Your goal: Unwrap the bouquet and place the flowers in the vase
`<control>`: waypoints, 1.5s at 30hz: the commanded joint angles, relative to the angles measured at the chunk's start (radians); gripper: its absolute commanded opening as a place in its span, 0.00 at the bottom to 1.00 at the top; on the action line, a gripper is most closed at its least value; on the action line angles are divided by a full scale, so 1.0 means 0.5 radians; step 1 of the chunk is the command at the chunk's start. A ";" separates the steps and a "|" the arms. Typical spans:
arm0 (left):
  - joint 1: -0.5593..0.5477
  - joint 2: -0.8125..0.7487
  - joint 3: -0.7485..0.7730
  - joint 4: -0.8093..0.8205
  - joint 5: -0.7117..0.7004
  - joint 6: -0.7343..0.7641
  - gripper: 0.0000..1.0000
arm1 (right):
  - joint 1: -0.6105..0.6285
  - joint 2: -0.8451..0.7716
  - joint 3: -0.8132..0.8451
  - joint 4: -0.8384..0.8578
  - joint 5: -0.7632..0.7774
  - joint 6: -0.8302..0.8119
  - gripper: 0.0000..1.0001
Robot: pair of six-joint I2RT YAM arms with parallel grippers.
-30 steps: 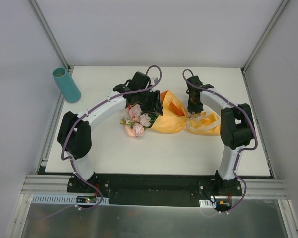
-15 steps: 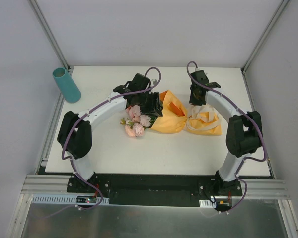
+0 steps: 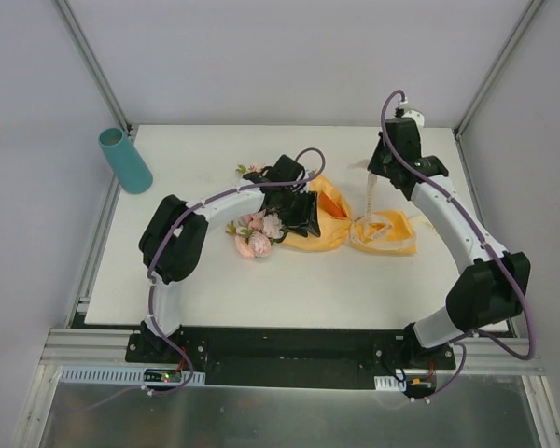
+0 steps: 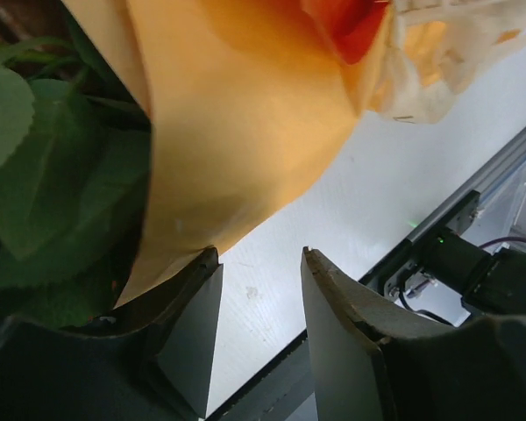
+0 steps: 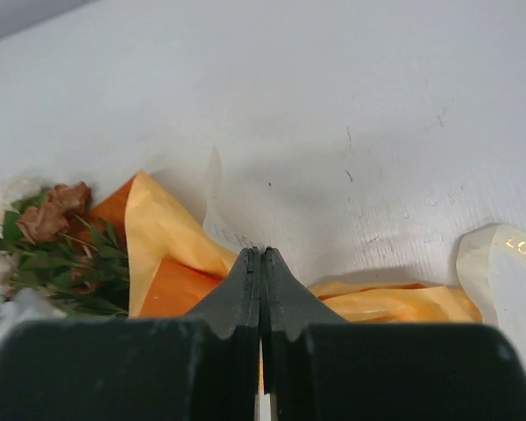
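- Your vase (image 3: 124, 161) stands upright at the far left corner of the table (image 3: 215, 289), right at the edge, well apart from everything else.
- Your left gripper (image 4: 259, 259) sits low over the middle of the bouquet (image 3: 273, 229). Its fingers are spread, with bare table showing in the gap and nothing between them.
- In the left wrist view, a corner of the orange paper (image 3: 331, 226) touches the tip of one finger (image 4: 197, 289). Green leaves (image 4: 35, 175) lie just beside it.
- The bouquet lies on its side at mid table. The flowers (image 3: 255, 241) point toward the left, and the pink and cream heads stick out from under your left gripper.
- A small leafy sprig (image 3: 252, 170) shows just behind your left wrist. Can't tell if it's loose or part of the bunch.
- The orange paper fans out to the right of the flowers, crumpled and partly opened, flat on the table.
- The cream ribbon (image 3: 371, 198) is looped over the right end of the paper. One strand rises straight up off the table.
- Your right gripper (image 5: 260, 254) is raised over the far right part of the table. Its fingers are pressed together and pinch that lifted ribbon strand.
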 commanded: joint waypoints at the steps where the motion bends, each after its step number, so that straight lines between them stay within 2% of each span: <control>1: 0.003 0.106 0.046 0.052 0.006 -0.016 0.43 | -0.048 -0.229 0.080 0.255 0.114 0.059 0.00; 6: 0.006 0.128 -0.015 0.049 -0.116 0.024 0.43 | -0.109 -0.321 0.105 0.739 0.163 -0.069 0.00; 10: 0.003 0.128 -0.046 0.049 -0.159 0.018 0.43 | -0.201 -0.242 0.123 1.181 0.157 -0.159 0.00; 15: 0.003 0.091 -0.067 0.046 -0.150 0.018 0.43 | -0.308 -0.006 0.225 1.299 0.160 -0.122 0.00; 17: 0.003 0.054 -0.077 0.043 -0.138 0.015 0.43 | -0.324 0.077 0.228 1.256 0.175 -0.113 0.26; 19: 0.003 0.008 -0.083 0.040 -0.092 -0.009 0.43 | -0.327 0.157 0.307 1.027 0.187 -0.095 0.50; 21: 0.003 -0.044 -0.080 0.037 -0.025 -0.049 0.43 | -0.327 0.246 0.542 0.336 0.300 0.046 0.66; 22: 0.003 -0.074 -0.080 0.037 0.003 -0.074 0.43 | -0.327 0.273 0.693 0.068 0.340 0.156 0.67; 24: 0.003 -0.136 -0.086 0.034 0.028 -0.089 0.43 | -0.318 0.237 0.682 -0.243 0.198 0.228 0.65; 26: 0.003 -0.197 -0.101 0.037 0.022 -0.083 0.43 | -0.287 0.087 0.450 -0.251 -0.102 0.210 0.61; 29: 0.003 -0.265 -0.141 0.037 -0.006 -0.074 0.44 | -0.214 -0.210 -0.022 -0.070 -0.630 0.191 0.60; 31: 0.003 -0.286 -0.159 0.037 -0.006 -0.077 0.43 | -0.155 -0.315 -0.247 0.013 -0.806 0.203 0.58; 36: 0.003 -0.293 -0.199 0.040 0.000 -0.083 0.43 | -0.066 -0.432 -0.591 0.004 -0.840 0.218 0.54; 41: 0.003 -0.244 -0.178 0.040 0.003 -0.089 0.43 | -0.005 -0.484 -0.836 0.050 -0.786 0.512 0.51; 43: 0.003 -0.216 -0.175 0.040 -0.006 -0.083 0.43 | 0.020 -0.533 -0.953 0.148 -0.751 0.587 0.53; 45: 0.003 -0.188 -0.175 0.043 -0.003 -0.095 0.43 | 0.032 -0.594 -1.079 0.292 -0.773 0.520 0.55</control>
